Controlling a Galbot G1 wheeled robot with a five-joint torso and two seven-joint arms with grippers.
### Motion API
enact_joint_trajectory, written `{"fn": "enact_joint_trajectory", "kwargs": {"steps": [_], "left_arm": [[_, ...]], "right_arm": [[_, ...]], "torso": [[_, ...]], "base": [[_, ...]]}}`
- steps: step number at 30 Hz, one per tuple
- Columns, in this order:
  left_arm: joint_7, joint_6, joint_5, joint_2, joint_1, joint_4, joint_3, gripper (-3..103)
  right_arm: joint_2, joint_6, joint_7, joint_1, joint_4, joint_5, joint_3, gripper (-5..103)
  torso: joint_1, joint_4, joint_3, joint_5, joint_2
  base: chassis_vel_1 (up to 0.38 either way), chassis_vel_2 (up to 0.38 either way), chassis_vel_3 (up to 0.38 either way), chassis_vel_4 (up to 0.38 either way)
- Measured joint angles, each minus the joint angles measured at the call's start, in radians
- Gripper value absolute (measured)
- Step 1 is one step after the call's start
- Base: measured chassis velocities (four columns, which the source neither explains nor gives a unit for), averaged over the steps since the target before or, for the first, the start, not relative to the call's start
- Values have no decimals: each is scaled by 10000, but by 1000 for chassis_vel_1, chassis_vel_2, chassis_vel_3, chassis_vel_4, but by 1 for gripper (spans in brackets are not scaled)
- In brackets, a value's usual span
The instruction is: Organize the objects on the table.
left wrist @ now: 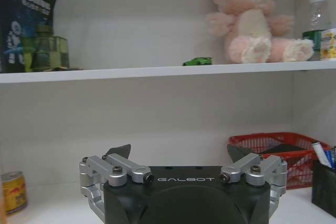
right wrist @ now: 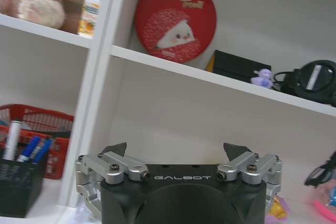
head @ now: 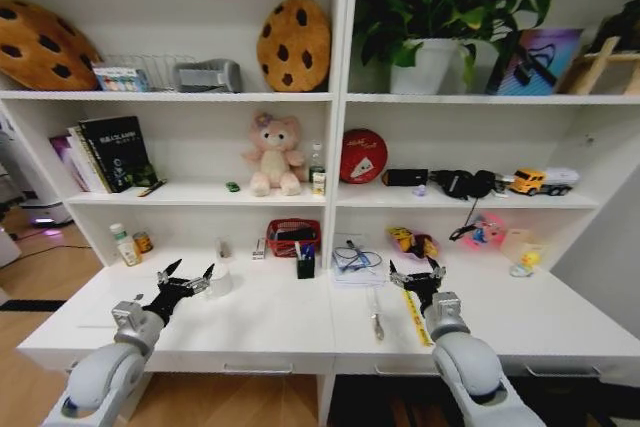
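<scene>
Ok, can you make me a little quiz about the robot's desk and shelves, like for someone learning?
1. True or false: both grippers are open and holding nothing.
2. What lies on the table right beside the right gripper? A) yellow ruler B) pink plush bear C) green toy car
3. Fill in: the pens stand in a black ____ in front of the red basket.

Key
1. True: the left gripper and the right gripper both hover over the table with fingers spread.
2. A, the yellow ruler.
3. Holder: the black pen holder.
</scene>
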Motion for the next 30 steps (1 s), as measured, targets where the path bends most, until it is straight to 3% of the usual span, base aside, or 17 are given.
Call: {"fn": "enact_joint_trajectory", "kwargs": {"steps": [3, 5, 18, 22, 30], "left_arm": [[0, 1, 0, 0, -1, -1, 0, 100], [0, 0, 0, 0, 1, 0, 0, 100], [-2, 0, 0, 0, 0, 0, -1, 100], [-2, 0, 0, 1, 0, 0, -1, 100], [1, 0, 0, 0, 0, 0, 0, 100]], "right_arm": [[22, 0, -3, 12, -9, 2, -19, 100], [29, 0, -3, 21, -11, 2, -24, 100], [93, 120, 10, -17, -27, -3, -66, 100], [90, 626, 7, -15, -136, 22, -111, 100], [139, 489, -4, -73, -196, -70, -138, 100]], "torso": [[3, 1, 1, 17, -1], [3, 4, 1, 3, -1], [6, 4, 3, 12, -2], [3, 4, 1, 5, 0], [3, -1, 2, 14, 0]], "base": [[326, 352, -340, -339], [334, 342, -346, -347], [290, 292, -292, -289], [145, 149, -172, -159], [40, 36, -29, -31]]}}
